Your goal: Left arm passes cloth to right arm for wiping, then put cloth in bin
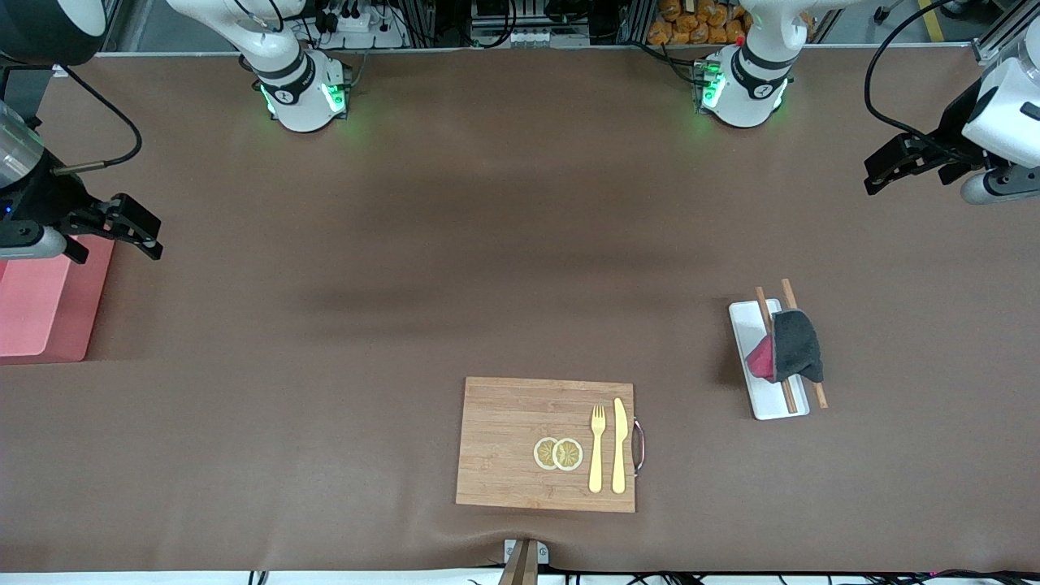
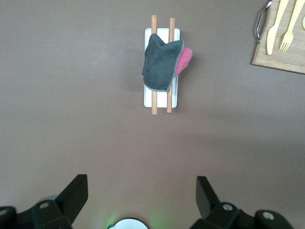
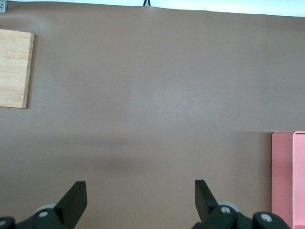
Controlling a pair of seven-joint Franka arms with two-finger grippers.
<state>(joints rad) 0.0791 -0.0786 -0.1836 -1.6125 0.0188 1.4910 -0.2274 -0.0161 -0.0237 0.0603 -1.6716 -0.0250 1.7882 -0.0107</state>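
Cloth pickup is the step in hand, and nothing has been grasped yet. The fuzzy charcoal-grey cloth (image 1: 796,345), with a magenta-red part showing at one edge, lies draped over two wooden chopsticks (image 1: 790,388) that rest along a white oblong tray (image 1: 768,410) on the brown bench (image 1: 406,284), toward the left arm's end. The left arm's black hand (image 1: 881,172) hangs up in the air over bare bench near that end, jaws spread wide and holding nothing; its wrist view looks straight down on the cloth (image 2: 162,64). The right arm waits, its hand (image 1: 145,231) also wide open and empty, at the edge of the salmon-pink rectangular plastic bin (image 1: 41,305) at its own end of the bench.

To do this well, the left hand should come down over the thick grey middle of the cloth and pinch a fold from above, staying shallow so the fingers (image 2: 71,195) close on fabric and not on the chopsticks underneath. Whether the cloth is folded double there is hard to tell, so a firm, centred pinch is safer than an edge grab. A pale wooden cutting board (image 1: 504,443) carrying a yellow fork (image 1: 597,447), a yellow knife (image 1: 619,445) and two lemon slices (image 1: 558,453) sits nearer the front camera, likely the surface to wipe.
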